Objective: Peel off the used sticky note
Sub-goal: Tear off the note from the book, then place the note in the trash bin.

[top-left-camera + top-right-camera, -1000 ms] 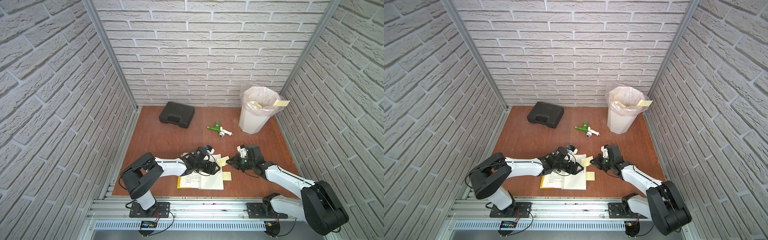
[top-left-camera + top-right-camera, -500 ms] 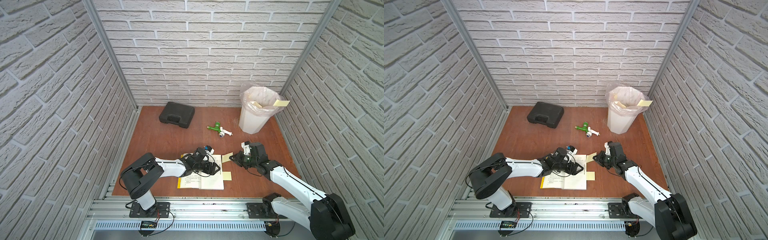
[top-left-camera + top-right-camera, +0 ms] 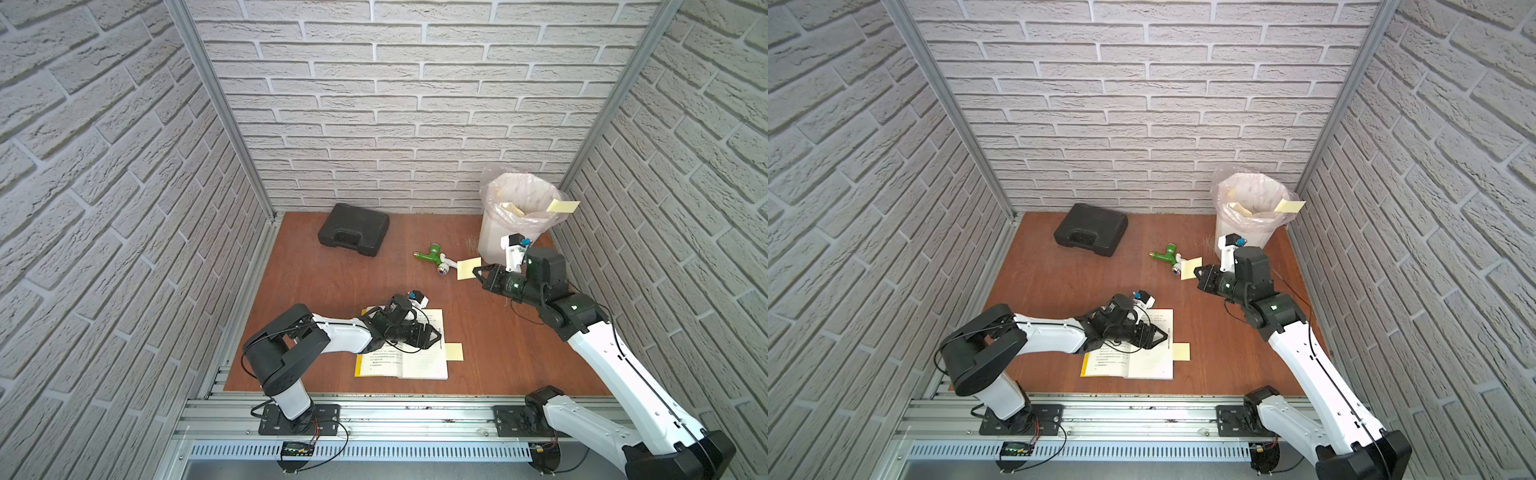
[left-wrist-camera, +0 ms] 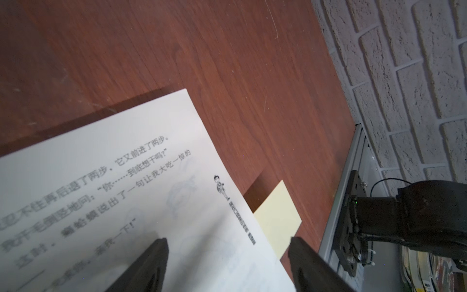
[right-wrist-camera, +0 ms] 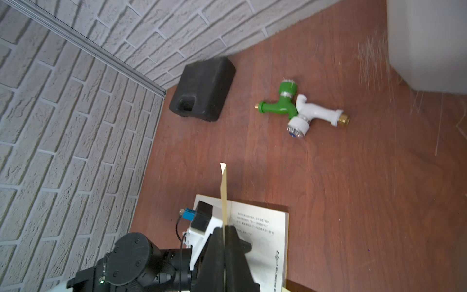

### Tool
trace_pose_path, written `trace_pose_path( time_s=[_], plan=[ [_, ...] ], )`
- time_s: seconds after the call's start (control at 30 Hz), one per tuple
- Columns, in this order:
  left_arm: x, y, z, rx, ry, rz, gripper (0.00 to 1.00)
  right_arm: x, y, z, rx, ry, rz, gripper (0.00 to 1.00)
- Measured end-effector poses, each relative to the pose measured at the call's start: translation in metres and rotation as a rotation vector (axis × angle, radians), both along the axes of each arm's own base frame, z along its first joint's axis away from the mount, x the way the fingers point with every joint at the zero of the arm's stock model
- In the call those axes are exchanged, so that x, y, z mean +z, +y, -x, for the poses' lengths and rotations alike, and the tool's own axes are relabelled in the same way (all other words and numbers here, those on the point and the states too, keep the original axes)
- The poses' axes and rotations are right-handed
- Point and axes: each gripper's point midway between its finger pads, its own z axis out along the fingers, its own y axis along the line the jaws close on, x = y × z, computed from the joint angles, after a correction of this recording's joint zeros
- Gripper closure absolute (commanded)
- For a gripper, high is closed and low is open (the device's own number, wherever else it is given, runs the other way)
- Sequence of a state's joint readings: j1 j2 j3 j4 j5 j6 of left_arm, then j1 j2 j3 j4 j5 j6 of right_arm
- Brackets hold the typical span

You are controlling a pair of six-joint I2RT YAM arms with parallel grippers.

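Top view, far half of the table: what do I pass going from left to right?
black case → green and white taps → sticky note, held in the right gripper → bagged bin

One book (image 3: 422, 363), one case (image 3: 353, 235), two taps (image 3: 430, 253), one bin (image 3: 490, 241), at least three sticky notes (image 3: 454, 352)

Left pincer (image 3: 437, 333) parted, low; right pincer (image 3: 478, 272) clamped, raised.
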State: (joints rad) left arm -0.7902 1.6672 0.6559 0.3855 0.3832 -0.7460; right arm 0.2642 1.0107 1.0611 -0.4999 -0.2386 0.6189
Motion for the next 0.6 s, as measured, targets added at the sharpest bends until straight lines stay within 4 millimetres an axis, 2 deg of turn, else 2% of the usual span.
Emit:
trace_pose_path(
  time_s=[0.13,0.27,0.6],
  plan=[
    [0.0,0.0,0.0,-0.001,-0.001,0.003,0.2,0.04,-0.015,-0.019,-0.036,-0.086,0.05,0.97],
    [0.0,0.0,0.0,-0.001,-0.001,0.004,0.2,0.069,-0.037,-0.04,-0.099,-0.141,0.081,0.97],
    [0.0,0.0,0.0,0.002,0.001,0.008,0.2,0.105,-0.106,-0.101,-0.268,-0.172,0.105,0.97]
  ],
)
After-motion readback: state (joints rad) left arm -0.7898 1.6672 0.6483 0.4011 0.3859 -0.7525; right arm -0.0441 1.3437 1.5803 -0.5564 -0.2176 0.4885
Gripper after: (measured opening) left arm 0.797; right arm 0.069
